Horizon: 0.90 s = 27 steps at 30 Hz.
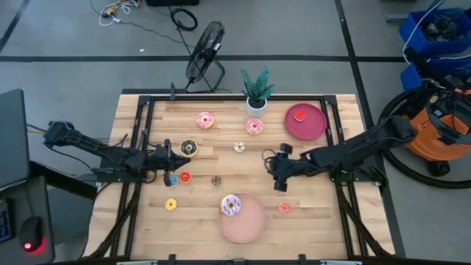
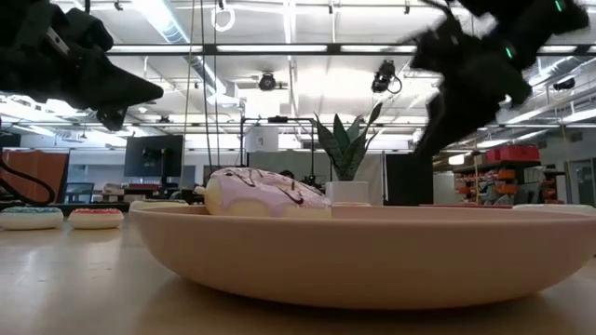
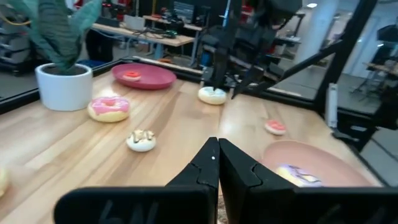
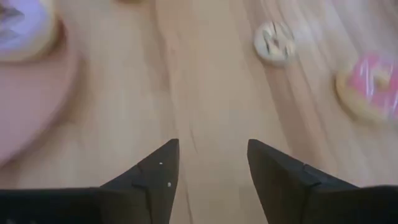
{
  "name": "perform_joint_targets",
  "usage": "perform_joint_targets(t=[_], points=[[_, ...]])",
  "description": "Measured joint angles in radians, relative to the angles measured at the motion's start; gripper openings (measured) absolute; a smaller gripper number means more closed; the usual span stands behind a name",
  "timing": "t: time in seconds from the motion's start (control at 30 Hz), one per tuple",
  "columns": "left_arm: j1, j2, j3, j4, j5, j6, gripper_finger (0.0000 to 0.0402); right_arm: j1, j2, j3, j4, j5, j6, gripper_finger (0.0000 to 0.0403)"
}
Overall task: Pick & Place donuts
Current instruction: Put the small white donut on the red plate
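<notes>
Right gripper [image 4: 208,177] open, empty, hovering mid-table. Left gripper [image 3: 217,163] closed, apparently on nothing. Purple donut [image 1: 230,205] sits on pink plate [image 1: 254,228]; small white donut [image 1: 239,146] loose mid-table. Risk: the right wrist view is blurred, so a descent now could land off-centre and knock it away.

Purple donut [image 4: 22,28]: sliding off the right wrist view's edge, blurring beyond the right gripper [image 4: 208,165].
Pink plate [image 2: 372,256]: overflowing the low view, hiding the table behind.
Blue donut [image 1: 171,179]: sitting partly covered under the left gripper [image 1: 171,156].
</notes>
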Motion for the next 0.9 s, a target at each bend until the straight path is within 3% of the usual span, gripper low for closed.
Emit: perform_joint_targets(t=[0.2, 0.37, 0.57, 0.67, 0.9], points=[[0.003, 0.064, 0.000, 0.054, -0.066, 0.012, 0.0012, -0.017, 0.026, -0.289, 0.575, 0.005, -0.030, 0.0199], [0.003, 0.106, 0.000, 0.072, -0.129, 0.016, 0.0012, -0.070, 0.126, -0.351, 0.959, 0.002, -0.150, 0.0200], [0.004, 0.139, 0.000, 0.101, -0.154, 0.024, 0.0012, -0.196, 0.290, -0.210, 0.973, -0.097, -0.259, 0.0228], [0.004, 0.139, 0.000, 0.105, -0.154, 0.031, 0.0012, -0.244, 0.375, -0.105, 0.946, -0.151, -0.315, 0.0265], [0.004, 0.144, 0.000, 0.104, -0.154, 0.030, 0.0012, -0.325, 0.524, 0.124, 0.749, -0.146, -0.327, 0.0357]])
